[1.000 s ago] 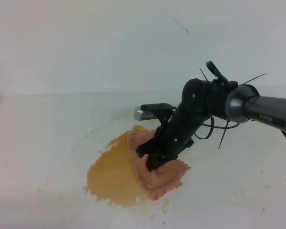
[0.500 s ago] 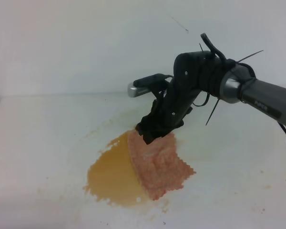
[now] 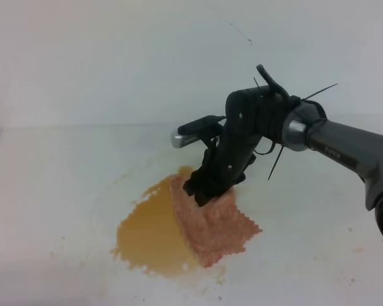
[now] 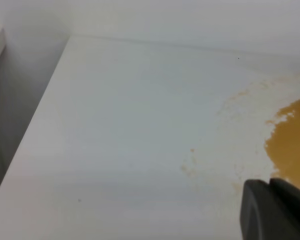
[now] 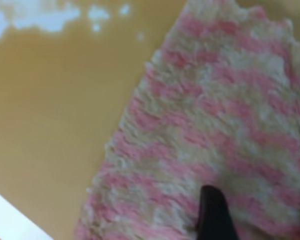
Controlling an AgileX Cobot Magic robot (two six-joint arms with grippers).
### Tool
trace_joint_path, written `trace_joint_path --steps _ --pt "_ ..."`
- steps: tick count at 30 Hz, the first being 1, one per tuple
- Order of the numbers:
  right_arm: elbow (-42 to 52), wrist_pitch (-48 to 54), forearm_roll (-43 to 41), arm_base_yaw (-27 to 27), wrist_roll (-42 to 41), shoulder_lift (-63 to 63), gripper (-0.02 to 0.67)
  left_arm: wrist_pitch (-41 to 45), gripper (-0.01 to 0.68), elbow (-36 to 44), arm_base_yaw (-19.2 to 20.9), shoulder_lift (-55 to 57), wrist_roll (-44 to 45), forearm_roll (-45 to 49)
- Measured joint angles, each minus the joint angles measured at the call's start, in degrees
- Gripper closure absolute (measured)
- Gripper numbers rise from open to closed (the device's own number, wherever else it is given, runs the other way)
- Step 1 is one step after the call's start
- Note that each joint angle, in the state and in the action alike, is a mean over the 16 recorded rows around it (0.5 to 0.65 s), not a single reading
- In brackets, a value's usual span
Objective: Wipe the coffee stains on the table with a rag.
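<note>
Taking the coffee stains [image 3: 150,233] as the landmark, the exterior high view shows the puddle spread over the near middle of the table [image 3: 57,172], with the rag [image 3: 214,220] lying flat along the puddle's right edge, its left border soaking into the liquid; it seems to lie there so a push leftward would drag it through the spill. The right gripper [image 3: 201,191] hangs tilted down over the rag's far end, just right of the puddle's upper tip; its fingertips look close to the cloth, but whether they touch it cannot be told from here, nor how wide they stand. The left wrist view looks across bare table to the left of the puddle, with pale smears and specks trailing from the stain's edge; a dark corner of the left gripper [image 4: 275,210] shows at the bottom, well left of the rag, and whether its fingers are apart or together cannot be told. The right wrist view looks straight down on the rag's nubbly pink weave just right of the brown liquid; one dark fingertip [image 5: 215,212] shows at the bottom over the cloth and its partner lies out of frame, so the jaws appear spread and clamp nothing.
</note>
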Motion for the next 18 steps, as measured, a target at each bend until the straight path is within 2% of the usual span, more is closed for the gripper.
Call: trace_joint_path --steps 13,18 --pt "-0.39 -3.05 -0.54 1.29 0.47 1.59 0.577 0.00 0.675 0.14 0.00 0.00 0.00 0.00" --pt "-0.40 -4.92 -1.24 0.49 1.29 1.72 0.622 0.00 0.675 0.14 0.00 0.00 0.00 0.00"
